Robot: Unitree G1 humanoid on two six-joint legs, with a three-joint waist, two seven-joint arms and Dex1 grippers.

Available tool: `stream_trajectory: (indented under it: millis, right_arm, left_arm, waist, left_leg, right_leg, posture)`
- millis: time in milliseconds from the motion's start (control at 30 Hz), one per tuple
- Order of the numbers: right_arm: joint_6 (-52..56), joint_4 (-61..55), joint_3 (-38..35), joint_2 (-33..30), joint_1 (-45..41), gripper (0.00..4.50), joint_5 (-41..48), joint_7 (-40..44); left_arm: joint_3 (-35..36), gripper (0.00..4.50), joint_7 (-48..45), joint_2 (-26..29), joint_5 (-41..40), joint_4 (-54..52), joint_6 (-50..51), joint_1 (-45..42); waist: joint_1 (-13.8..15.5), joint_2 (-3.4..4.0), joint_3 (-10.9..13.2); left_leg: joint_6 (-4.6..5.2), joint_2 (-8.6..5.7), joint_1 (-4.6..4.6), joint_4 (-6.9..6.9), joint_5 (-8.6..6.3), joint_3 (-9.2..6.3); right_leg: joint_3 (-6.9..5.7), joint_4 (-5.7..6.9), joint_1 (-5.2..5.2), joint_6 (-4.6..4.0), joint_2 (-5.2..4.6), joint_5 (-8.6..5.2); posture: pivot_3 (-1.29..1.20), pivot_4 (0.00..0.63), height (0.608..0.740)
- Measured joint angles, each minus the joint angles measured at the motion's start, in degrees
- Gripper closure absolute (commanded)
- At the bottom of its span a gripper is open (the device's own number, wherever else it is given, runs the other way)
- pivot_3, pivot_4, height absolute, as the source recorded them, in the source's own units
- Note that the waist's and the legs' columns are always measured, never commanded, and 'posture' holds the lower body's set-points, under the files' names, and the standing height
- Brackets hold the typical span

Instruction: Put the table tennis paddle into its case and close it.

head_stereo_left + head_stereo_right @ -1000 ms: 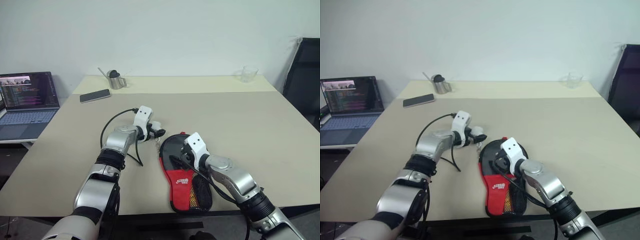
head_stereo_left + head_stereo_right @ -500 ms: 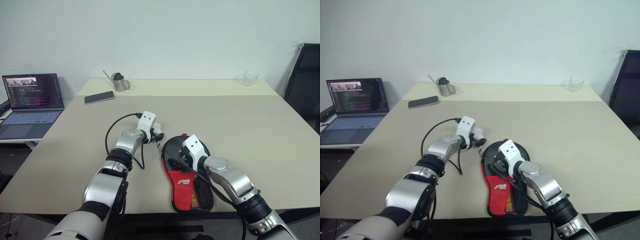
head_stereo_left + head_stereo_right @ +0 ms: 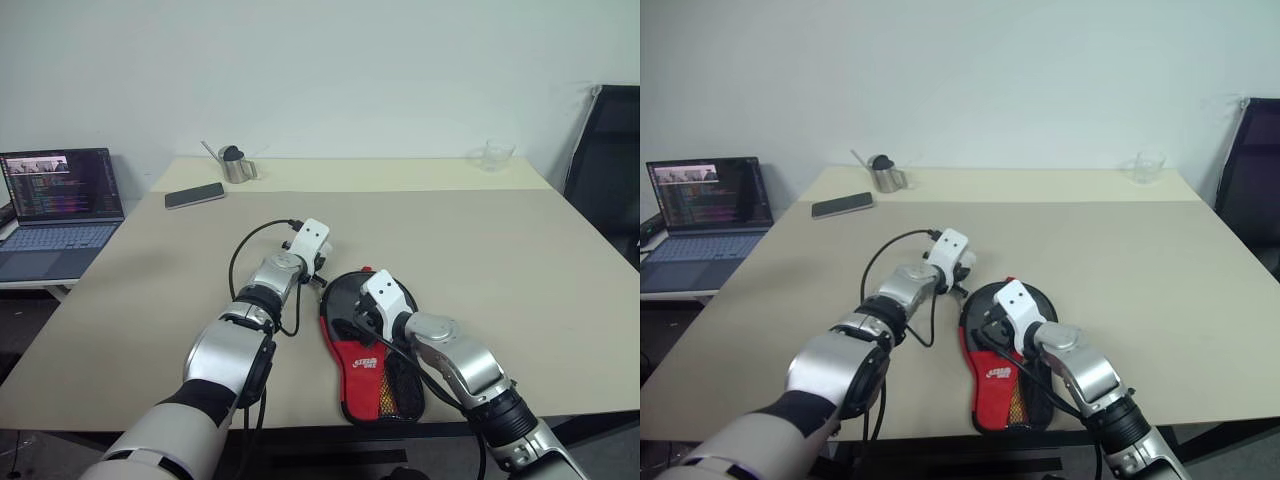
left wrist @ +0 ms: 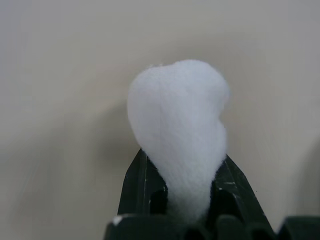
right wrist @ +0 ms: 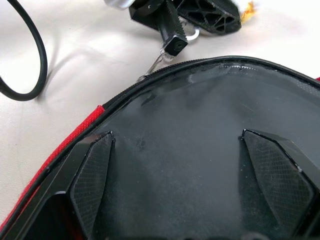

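The case (image 3: 372, 352) lies flat near the table's front edge, a black fabric pouch with a red panel (image 3: 360, 360), a white logo and a mesh patch (image 3: 401, 385). My right gripper (image 5: 177, 140) is open, its fingers (image 5: 95, 170) spread wide and resting on the case's round black face. Just beyond the round end, my left gripper (image 4: 184, 165) is shut on the small white ball charm (image 4: 177, 120), by the metal zip pull (image 5: 156, 64) at the case's rim. The table tennis paddle is hidden.
A black cable (image 3: 243, 262) loops beside my left wrist. At the table's far left lie a phone (image 3: 194, 195) and a metal cup (image 3: 236, 165); a glass (image 3: 492, 155) stands far right. A laptop (image 3: 60, 205) sits off the left edge, a black chair (image 3: 610, 170) to the right.
My left gripper has moved right to the case's round end, rolled, and closed on the white ball charm. The right gripper has stayed open on the case.
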Motion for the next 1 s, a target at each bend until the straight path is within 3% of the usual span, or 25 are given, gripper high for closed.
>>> stream_trajectory:
  millis: [433,1000]
  right_arm:
    - [5.6,-9.6,1.4,-0.3,4.8,0.0,0.2,1.4]
    - [13.1,-21.9,1.9,0.4,12.6,0.0,0.8,-1.3]
  left_arm:
    - [-12.5,4.11,10.4,-5.0,18.1,3.3,-9.9,-4.9]
    - [-18.0,4.11,16.0,-11.7,27.9,4.3,-13.7,-7.2]
  waist:
    - [0.1,-0.02,0.0]
    - [0.5,-0.04,0.0]
  left_leg:
    - [0.01,-0.01,-0.05,-0.02,-0.02,0.01]
    - [0.03,-0.02,-0.09,-0.04,-0.03,-0.03]
  right_leg:
    - [-0.04,-0.04,-0.02,0.04,0.02,-0.02]
    - [-0.14,-0.13,0.0,0.15,0.01,-0.08]
  posture:
    - [0.0,0.15,0.74]
    - [0.0,0.15,0.74]
